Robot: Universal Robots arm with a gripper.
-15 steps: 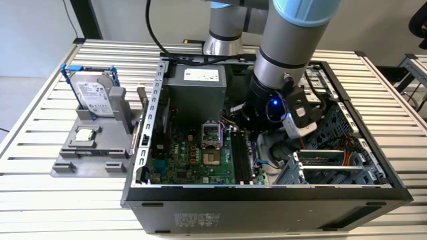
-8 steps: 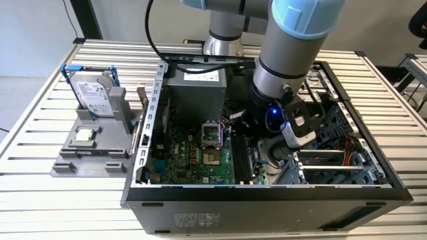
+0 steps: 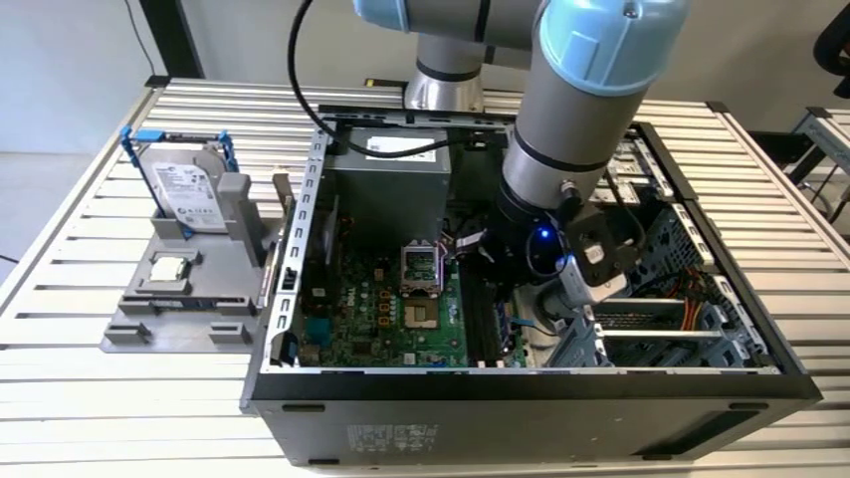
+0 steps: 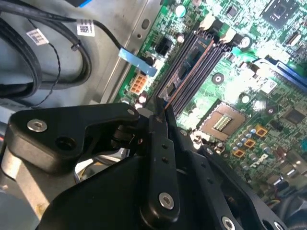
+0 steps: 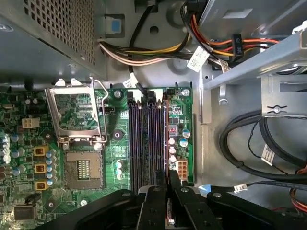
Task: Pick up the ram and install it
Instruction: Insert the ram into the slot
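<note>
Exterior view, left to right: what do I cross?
Hard drive in its blue frame → grey holder stand → green motherboard → arm's wrist inside the open case → metal drive cage.

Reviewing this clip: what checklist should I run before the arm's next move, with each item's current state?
1. The ram gripped: ok, a thin edge sits between the hand's closed fingers in both wrist views.
2. Hand inside the case, at the memory slots: ok, it sits at their end in the first wrist view.
3. Ram parallel to the slots: ok, judging by the first wrist view.
4. Target slot empty, latches open: cannot tell.
5. Cables clear of the slots: ok, none lies across them.
6. Wrong parts untouched: ok, the hard drive and the processor chip sit in the tray.
</note>
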